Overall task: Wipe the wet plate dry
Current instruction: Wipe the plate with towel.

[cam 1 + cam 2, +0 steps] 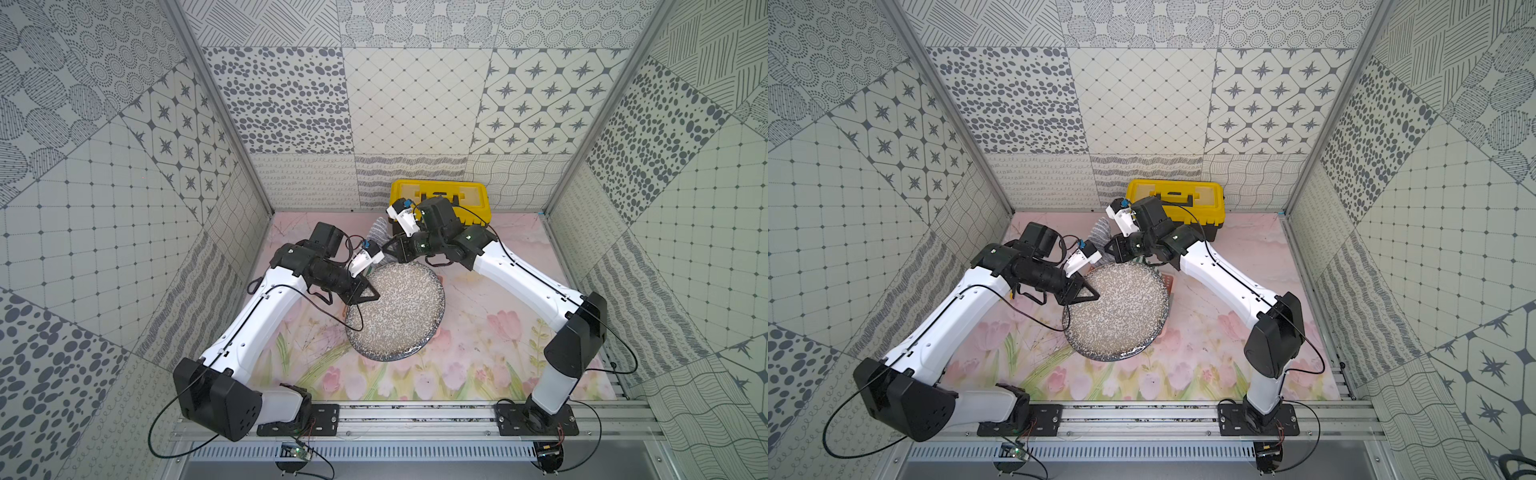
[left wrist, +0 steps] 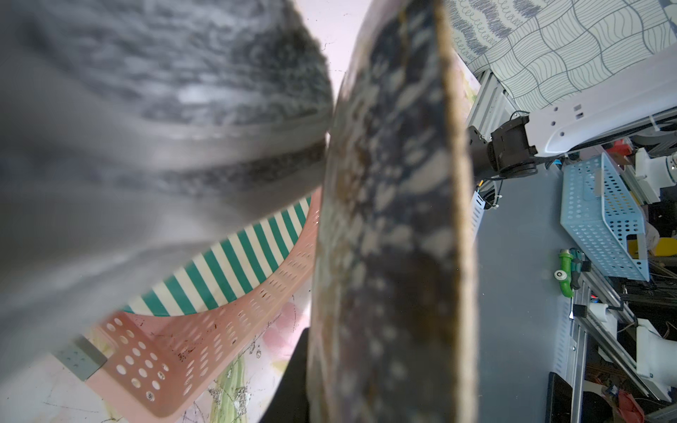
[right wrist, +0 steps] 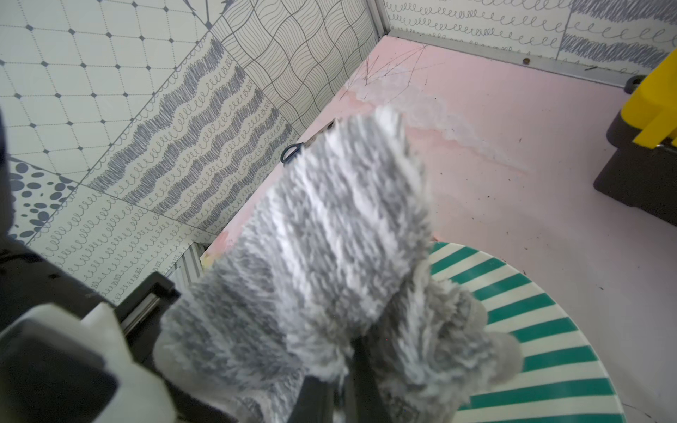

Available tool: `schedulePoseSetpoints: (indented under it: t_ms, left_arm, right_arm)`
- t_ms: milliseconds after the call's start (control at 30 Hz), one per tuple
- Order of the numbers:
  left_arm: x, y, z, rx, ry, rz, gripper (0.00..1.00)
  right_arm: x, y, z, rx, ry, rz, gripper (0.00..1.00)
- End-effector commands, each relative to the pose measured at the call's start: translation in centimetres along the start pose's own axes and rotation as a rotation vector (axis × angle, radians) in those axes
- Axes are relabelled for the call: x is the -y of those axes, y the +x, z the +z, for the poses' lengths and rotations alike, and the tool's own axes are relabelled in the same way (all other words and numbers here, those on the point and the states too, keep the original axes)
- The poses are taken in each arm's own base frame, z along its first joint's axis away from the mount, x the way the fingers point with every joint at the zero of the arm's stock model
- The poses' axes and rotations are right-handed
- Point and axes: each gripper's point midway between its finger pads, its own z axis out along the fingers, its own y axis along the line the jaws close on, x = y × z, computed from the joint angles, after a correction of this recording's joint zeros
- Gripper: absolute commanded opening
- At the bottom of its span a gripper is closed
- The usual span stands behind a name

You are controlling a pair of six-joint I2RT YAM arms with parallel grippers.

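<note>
Grey cloth (image 3: 322, 238) was clamped in right gripper (image 1: 388, 248); left gripper (image 1: 369, 294) pinched speckled plate (image 1: 399, 311) by its rim, tilted above pink basket (image 2: 154, 359).

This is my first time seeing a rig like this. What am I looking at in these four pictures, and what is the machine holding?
Two robot arms stand on a rail at the near edge of the table. Two pictures look down from overhead and are nearly alike. The other two come from a small camera on each arm's wrist. The left tool grips the rim of a speckled plate and holds it up. The right tool is shut on a fluffy grey cloth, close to that plate's far rim. Underneath, a green-striped plate lies in a pink basket. A yellow toolbox stands at the back.
</note>
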Motion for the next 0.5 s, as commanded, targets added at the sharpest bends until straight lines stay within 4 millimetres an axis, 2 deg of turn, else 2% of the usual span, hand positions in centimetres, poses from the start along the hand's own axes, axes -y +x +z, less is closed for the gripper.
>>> schedulePoseSetpoints:
  t_ms: [0, 200, 467]
  left_arm:
    - [2.5, -4.7, -1.1, 0.186, 0.136, 0.113, 0.0]
    - [2.4, -5.1, -1.2, 0.183, 0.138, 0.097, 0.0]
    - [2.4, -5.6, -1.7, 0.2, 0.115, 0.103, 0.0]
  right_arm:
    - [-1.8, -0.5, -1.6, 0.023, -0.045, -0.075, 0.0]
    - [-1.8, -0.3, -2.1, 0.013, -0.032, -0.118, 0.0]
    - [-0.6, 0.8, -3.0, -0.001, 0.033, -0.133, 0.0]
